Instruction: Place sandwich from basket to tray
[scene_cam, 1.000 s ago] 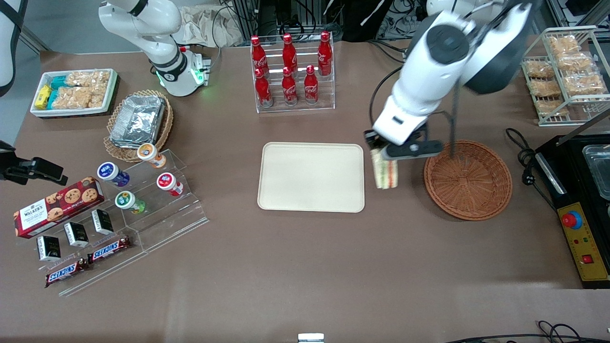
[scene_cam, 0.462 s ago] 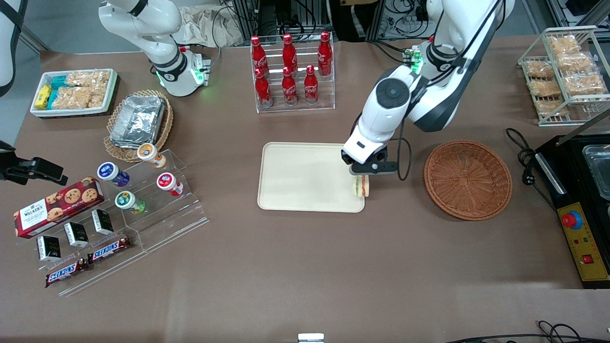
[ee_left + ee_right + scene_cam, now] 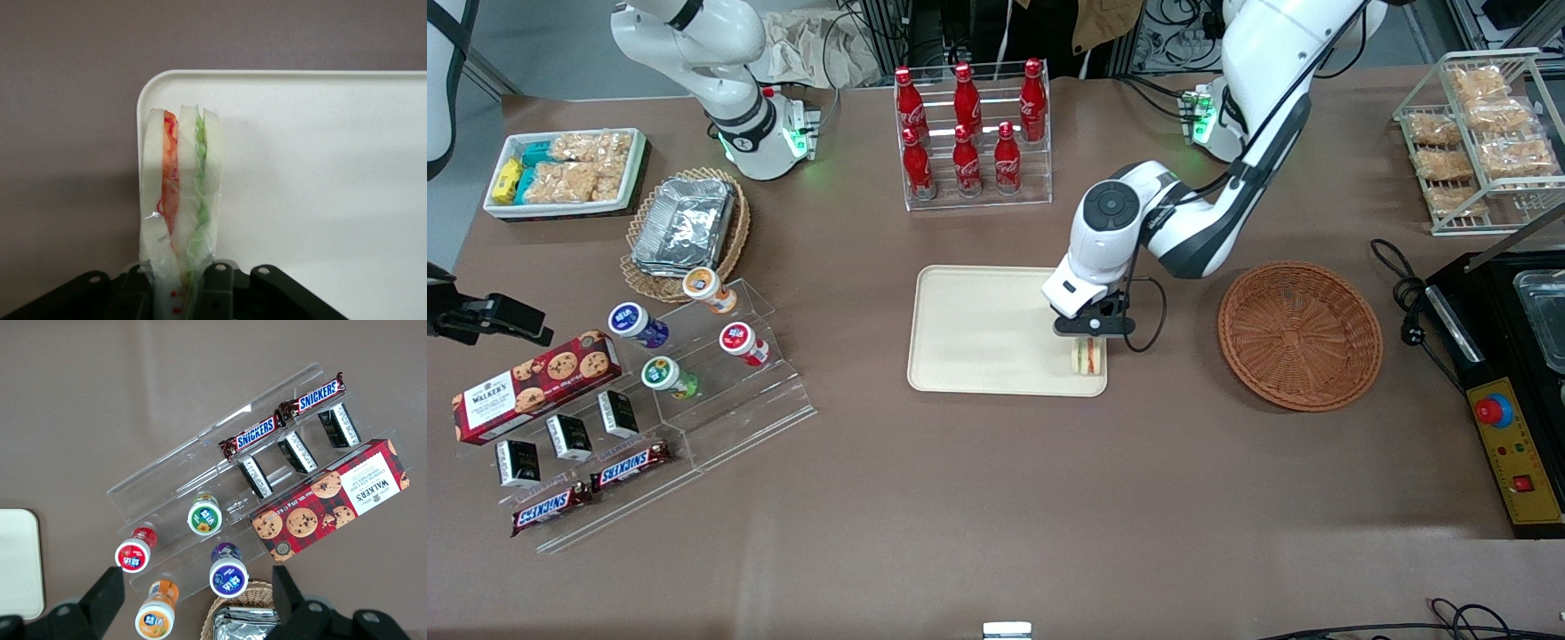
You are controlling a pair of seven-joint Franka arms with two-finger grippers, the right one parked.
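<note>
My left gripper (image 3: 1089,338) is shut on the sandwich (image 3: 1088,356), a plastic-wrapped white-bread wedge with orange-red and green filling. It holds the sandwich on edge, low over the cream tray (image 3: 978,329), at the tray's corner nearest the front camera and toward the basket. In the left wrist view the sandwich (image 3: 180,193) hangs between the fingers (image 3: 217,287) just inside the tray's rounded corner (image 3: 150,87). The reddish-brown wicker basket (image 3: 1300,334) stands empty beside the tray, toward the working arm's end of the table.
A rack of red cola bottles (image 3: 971,133) stands farther from the front camera than the tray. A clear stepped stand with jars and snack bars (image 3: 667,373) and a paler basket with foil trays (image 3: 685,227) lie toward the parked arm's end. A black control box (image 3: 1516,391) sits at the working arm's end.
My gripper has carried the sandwich from beside the basket over to the tray's corner and lowered it close to the tray surface.
</note>
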